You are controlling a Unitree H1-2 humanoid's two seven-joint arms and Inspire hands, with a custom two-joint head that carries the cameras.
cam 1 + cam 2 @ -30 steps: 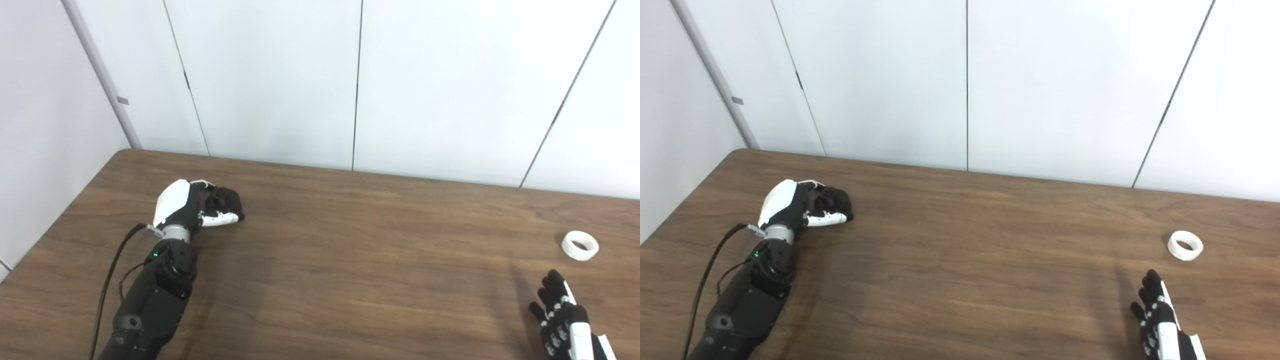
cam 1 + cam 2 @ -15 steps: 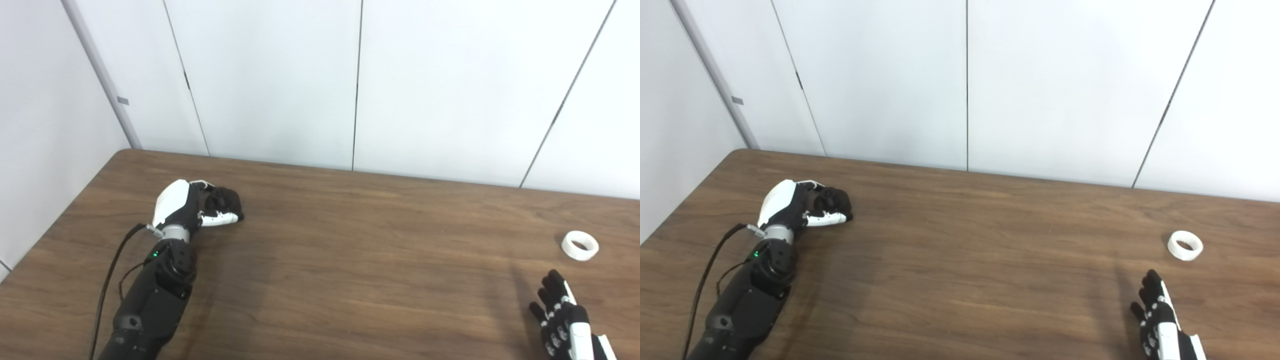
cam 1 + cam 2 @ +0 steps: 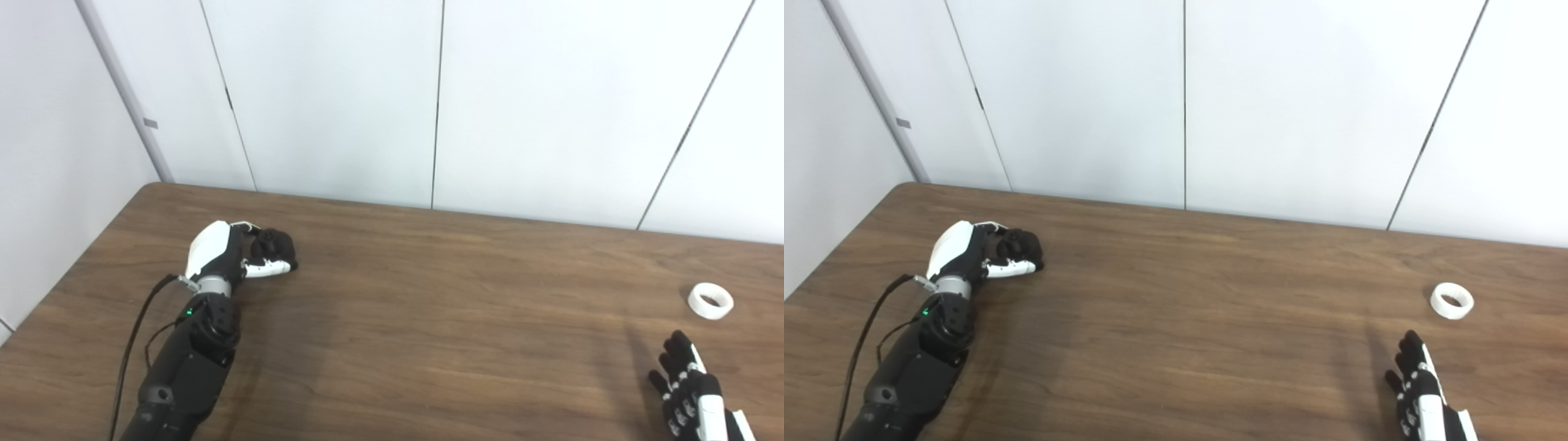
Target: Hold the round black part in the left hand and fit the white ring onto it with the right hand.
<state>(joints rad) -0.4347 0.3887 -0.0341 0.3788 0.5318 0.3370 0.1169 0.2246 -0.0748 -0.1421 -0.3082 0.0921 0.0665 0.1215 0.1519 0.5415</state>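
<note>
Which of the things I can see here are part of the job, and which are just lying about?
Part of the job:
- round black part, gripped in the left hand
- white ring, lying flat on the table, untouched
- right hand, open, just short of the ring

Just lying about:
- nothing loose; only the black cable beside the left arm

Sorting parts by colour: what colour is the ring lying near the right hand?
White; the ring shows best in the left eye view.

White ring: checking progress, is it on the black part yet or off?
Off. The white ring lies flat on the table, beyond the open right hand.
</note>
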